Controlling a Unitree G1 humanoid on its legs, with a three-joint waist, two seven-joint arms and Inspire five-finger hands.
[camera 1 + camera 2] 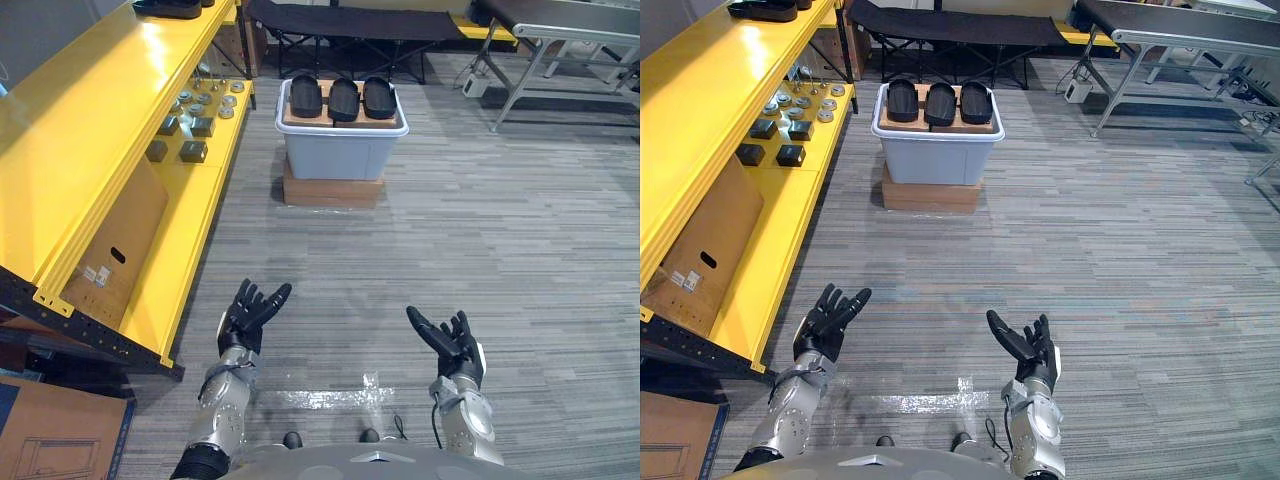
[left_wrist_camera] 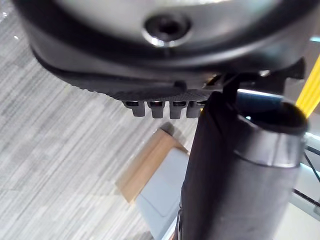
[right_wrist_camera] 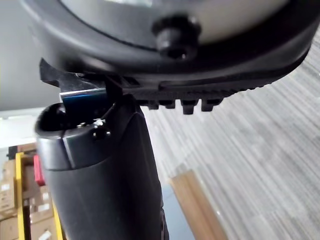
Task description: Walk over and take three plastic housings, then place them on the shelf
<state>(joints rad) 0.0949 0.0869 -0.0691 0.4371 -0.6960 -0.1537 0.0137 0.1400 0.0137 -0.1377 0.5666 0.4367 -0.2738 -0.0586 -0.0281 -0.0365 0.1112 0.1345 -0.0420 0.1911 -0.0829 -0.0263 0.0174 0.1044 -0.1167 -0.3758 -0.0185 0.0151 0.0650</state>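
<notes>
- The three black moulded plastic housings (image 1: 343, 98) lie side by side on a brown cardboard sheet (image 1: 340, 122). The sheet tops a pale grey plastic tub (image 1: 335, 157) far ahead, near the scene's centre.
- The tub stands on a flat brown cardboard box (image 1: 332, 192).
- The left hand (image 1: 250, 312) and the right hand (image 1: 448, 342) hover near, palms facing each other, fingers spread and relaxed. Both hold nothing and are well apart from the tub.
- The long yellow metal shelf (image 1: 90, 120) runs along the left.
- A dark object (image 1: 170, 8) lies on the shelf's top level at the far end; whether it is a housing cannot be told.
- The task looks barely begun. The walk across the grey striped carpet (image 1: 500, 230), all three pick-ups and the placing on the shelf are left to do.
</notes>
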